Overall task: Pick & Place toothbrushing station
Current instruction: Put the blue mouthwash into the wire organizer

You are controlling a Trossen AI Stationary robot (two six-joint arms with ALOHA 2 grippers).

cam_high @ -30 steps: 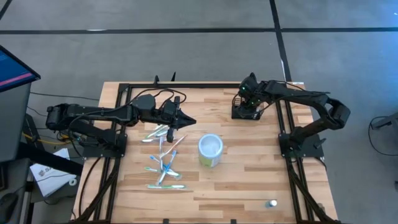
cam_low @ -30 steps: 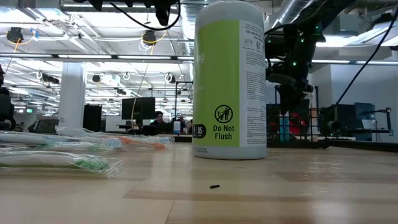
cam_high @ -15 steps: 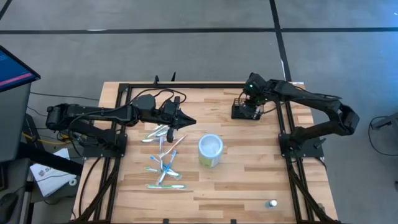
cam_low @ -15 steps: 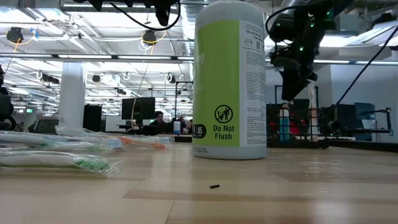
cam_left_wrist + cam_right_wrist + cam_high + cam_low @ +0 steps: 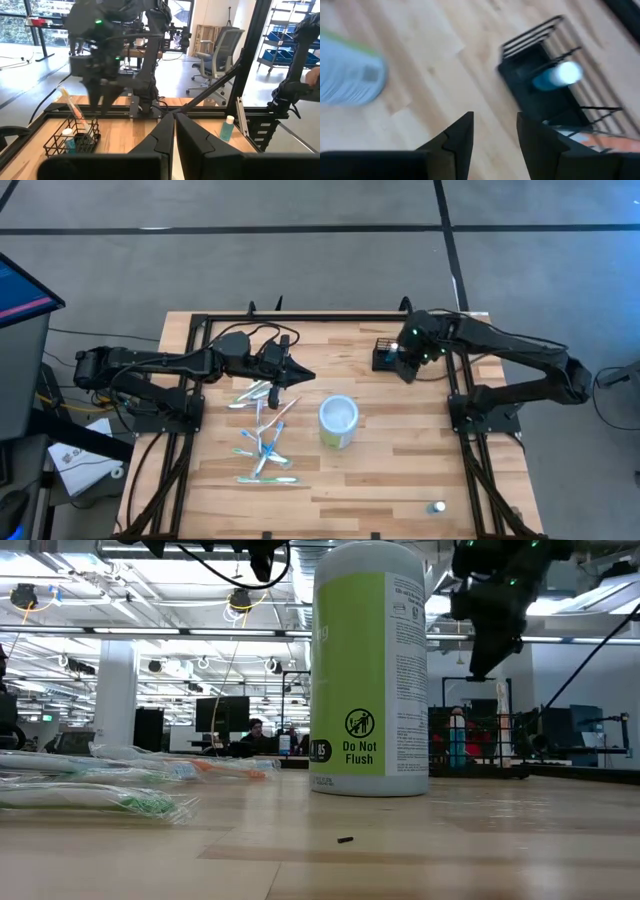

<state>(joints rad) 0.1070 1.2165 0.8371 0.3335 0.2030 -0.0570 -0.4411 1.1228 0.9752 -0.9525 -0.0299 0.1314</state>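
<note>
The toothbrushing station, a small black wire basket [image 5: 384, 354], stands on its base on the wooden table at the far right, with a blue white-capped item and a brush inside. It also shows in the right wrist view [image 5: 555, 85] and the left wrist view [image 5: 72, 141]. My right gripper [image 5: 408, 369] hangs open just above and beside the basket's near right side, touching nothing; it is high in the low view [image 5: 490, 635]. My left gripper [image 5: 303, 377] is shut and empty at the table's middle left.
A white-and-pale-green wipes canister [image 5: 338, 421] stands at the table's middle. Several wrapped toothbrushes [image 5: 264, 435] lie left of it, below my left gripper. A small bottle [image 5: 437, 507] stands near the front right edge. Black frame rails [image 5: 300, 317] run around the table.
My right gripper has risen from the basket and moved a little toward the table's near edge. The basket has stayed in place on the table.
</note>
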